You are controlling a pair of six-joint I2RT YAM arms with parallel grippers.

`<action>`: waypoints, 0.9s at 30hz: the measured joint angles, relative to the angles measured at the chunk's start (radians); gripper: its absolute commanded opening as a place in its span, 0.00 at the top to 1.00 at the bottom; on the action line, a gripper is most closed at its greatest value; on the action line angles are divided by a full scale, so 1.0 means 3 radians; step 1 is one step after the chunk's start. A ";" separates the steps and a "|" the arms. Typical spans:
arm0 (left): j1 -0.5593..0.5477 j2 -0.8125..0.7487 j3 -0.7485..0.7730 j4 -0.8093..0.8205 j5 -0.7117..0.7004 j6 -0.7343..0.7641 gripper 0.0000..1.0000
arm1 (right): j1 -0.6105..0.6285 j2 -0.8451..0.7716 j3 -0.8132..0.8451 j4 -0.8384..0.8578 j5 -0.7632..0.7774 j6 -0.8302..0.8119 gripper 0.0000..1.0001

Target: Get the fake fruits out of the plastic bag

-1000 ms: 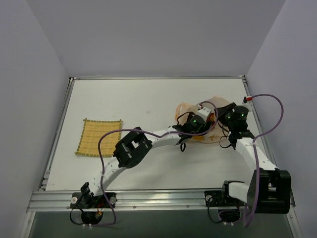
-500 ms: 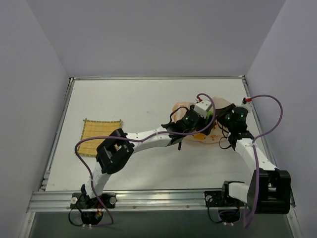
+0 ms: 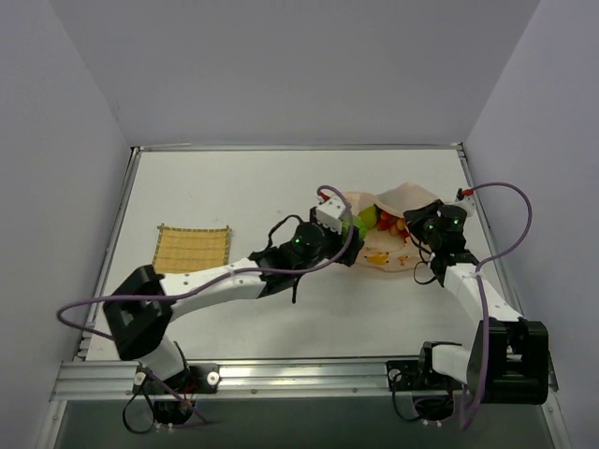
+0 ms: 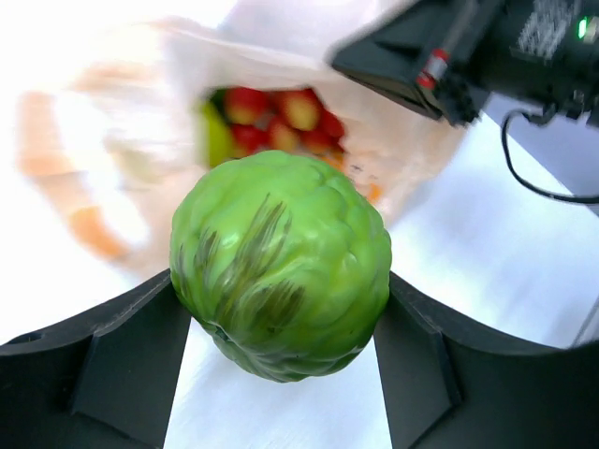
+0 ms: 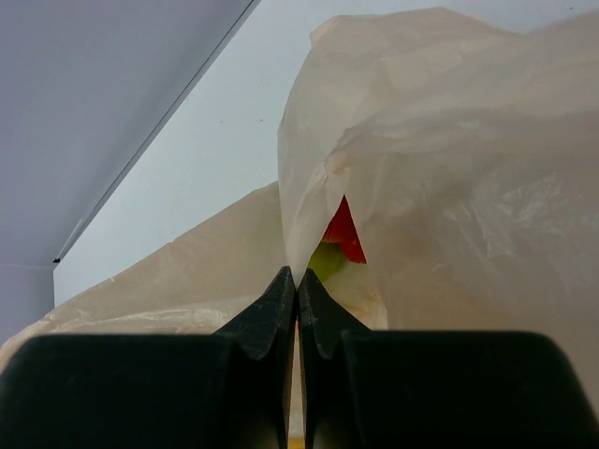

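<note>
Top external | left hand (image 3: 363,223) grips green fruit (image 3: 369,219) | bag (image 3: 401,195) beside | mat (image 3: 190,253) apart

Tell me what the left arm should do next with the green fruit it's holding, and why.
Probably carry it leftward, away from the bag, and lower it onto the yellow mat. The left fingers are shut on the green fruit, which looks clear of the plastic bag mouth. The right fingers pinch the bag's edge, and red fruits show inside.
</note>
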 measured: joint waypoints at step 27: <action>0.2633 -0.1181 -0.1609 -0.1387 -0.1268 -0.1297 0.60 | 0.0022 -0.0008 -0.0038 0.0109 -0.0332 -0.0174 1.00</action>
